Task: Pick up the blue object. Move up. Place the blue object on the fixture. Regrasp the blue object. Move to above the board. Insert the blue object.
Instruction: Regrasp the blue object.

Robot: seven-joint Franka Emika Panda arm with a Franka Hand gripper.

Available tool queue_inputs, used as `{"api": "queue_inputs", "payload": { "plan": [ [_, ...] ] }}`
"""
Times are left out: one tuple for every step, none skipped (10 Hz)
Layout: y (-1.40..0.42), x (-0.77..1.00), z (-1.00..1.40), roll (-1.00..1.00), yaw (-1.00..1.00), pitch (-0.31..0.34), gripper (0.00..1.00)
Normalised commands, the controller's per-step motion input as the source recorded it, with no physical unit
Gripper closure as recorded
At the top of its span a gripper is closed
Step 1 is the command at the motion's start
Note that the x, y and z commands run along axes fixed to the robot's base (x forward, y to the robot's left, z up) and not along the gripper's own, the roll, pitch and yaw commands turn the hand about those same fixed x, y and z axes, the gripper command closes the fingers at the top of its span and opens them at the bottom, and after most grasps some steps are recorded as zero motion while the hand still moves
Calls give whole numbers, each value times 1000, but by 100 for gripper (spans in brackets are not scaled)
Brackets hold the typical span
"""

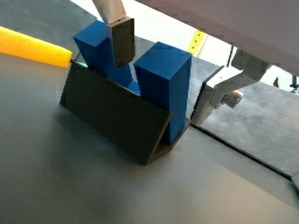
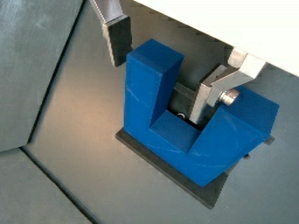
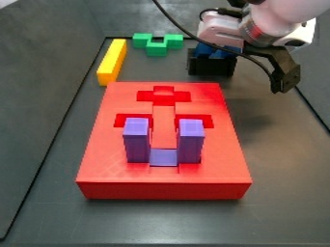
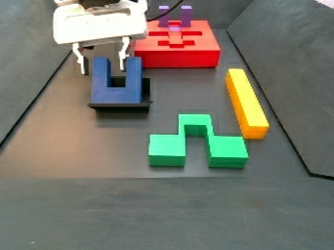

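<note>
In a wrist view the blue object point(image 1: 140, 66) stands in the fixture point(image 1: 111, 114), legs up, with one silver finger point(image 1: 121, 39) down in the slot between its legs. The gripper point(image 2: 176, 66) straddles one leg, fingers wide and clear of it (nothing held).

In a side view the gripper point(image 3: 238, 53) hangs behind the red board point(image 3: 164, 135), where a purple piece point(image 3: 158, 143) sits.

Across the counter point(image 4: 78, 186), a green block point(image 4: 196, 142) and yellow bar point(image 4: 245, 101) lie near the fixture point(image 4: 120, 101).
</note>
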Motion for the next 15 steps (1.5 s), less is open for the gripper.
{"api": "queue_inputs", "payload": {
  "plan": [
    [231, 477, 0, 0, 223, 220, 0],
    [191, 411, -37, 0, 234, 169, 0],
    [94, 257, -140, 11, 266, 83, 0],
    [0, 280, -126, 57, 294, 91, 0],
    [0, 191, -149, 80, 174, 89, 0],
    [-23, 200, -163, 111, 109, 129, 0],
    [-31, 369, -131, 109, 129, 206, 0],
    [-66, 549, -134, 149, 166, 311, 0],
    [-26, 491, -134, 106, 149, 249, 0],
    [-51, 454, -71, 114, 169, 300, 0],
    [-111, 377, -34, 140, 169, 280, 0],
    [-200, 143, 0, 103, 26, 134, 0],
    [-163, 209, 166, 0, 26, 0, 0],
    [-114, 197, 226, -3, 17, -103, 0],
    [-63, 223, 120, 0, 29, -74, 0]
  ]
}}
